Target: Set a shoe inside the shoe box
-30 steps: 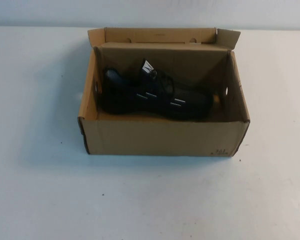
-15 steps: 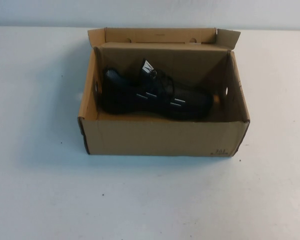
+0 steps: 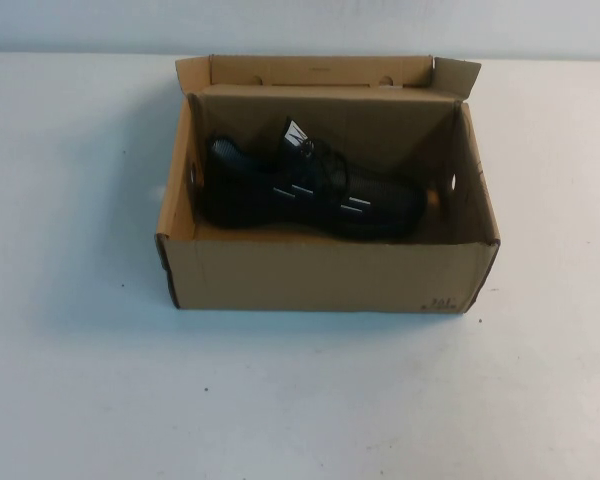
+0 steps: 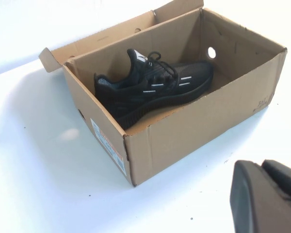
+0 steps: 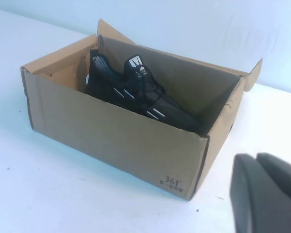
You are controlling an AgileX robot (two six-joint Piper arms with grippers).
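Note:
The black shoe (image 3: pixel 305 192) lies on its sole inside the brown cardboard shoe box (image 3: pixel 320 275), heel toward the left wall and toe toward the right; it also shows as the shoe (image 4: pixel 153 86) and the shoe (image 5: pixel 136 92). The box (image 4: pixel 194 131) stands open with its flaps up, and a printed mark sits at one corner of the box (image 5: pixel 111 136). Neither arm shows in the high view. My left gripper (image 4: pixel 266 167) is shut and empty, pulled back over the table off the box's left front. My right gripper (image 5: pixel 259 162) is shut and empty, off the box's right front corner.
The box stands on a plain white table (image 3: pixel 300 400) with a pale wall behind it. A white label (image 4: pixel 106 143) is stuck on the box's left end wall.

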